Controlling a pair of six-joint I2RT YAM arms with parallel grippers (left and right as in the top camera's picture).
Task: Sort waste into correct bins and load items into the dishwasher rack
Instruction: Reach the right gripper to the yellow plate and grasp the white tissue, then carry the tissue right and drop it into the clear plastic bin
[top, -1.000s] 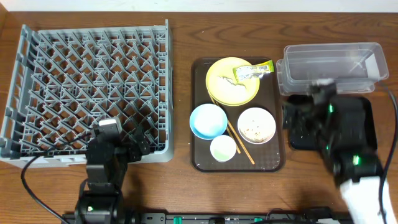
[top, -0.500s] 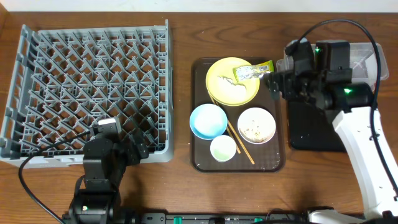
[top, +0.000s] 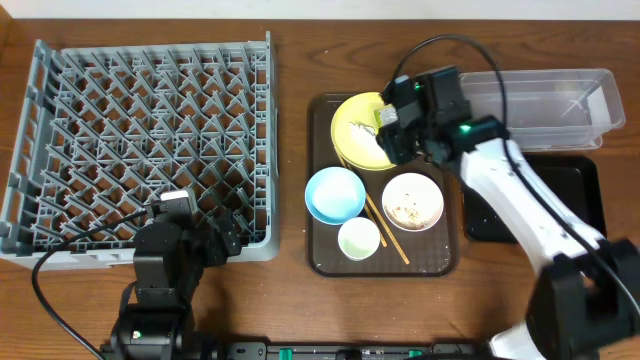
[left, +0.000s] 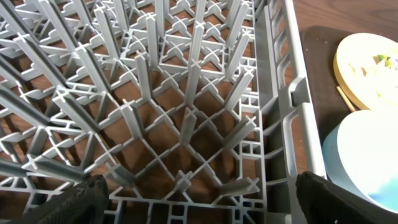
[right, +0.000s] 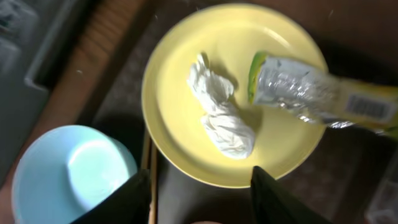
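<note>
My right gripper (right: 202, 202) hovers open over the near rim of the yellow plate (right: 186, 68), with nothing between its fingers. On the plate lie a crumpled white scrap (right: 221, 121) and a yellow-green snack wrapper (right: 311, 93). In the overhead view the right gripper (top: 393, 128) hides the right part of the plate (top: 350, 135). The light blue bowl (top: 335, 193), the white bowl (top: 412, 200) with beige crumbs, the small cup (top: 358, 238) and the chopsticks (top: 385, 225) rest on the brown tray (top: 440, 255). My left gripper (left: 205, 205) stands open above the grey rack (top: 150, 130), at its near right corner.
The clear tub (top: 540, 100) sits at the back right, with the black tray (top: 575, 195) in front of it. The rack's upright pegs (left: 186, 81) rise close under the left gripper. Bare wooden table (top: 290, 150) runs between the rack and the brown tray.
My right arm has swung left from over the black tray to above the yellow plate, and its jaws have narrowed. The left arm has stayed still.
</note>
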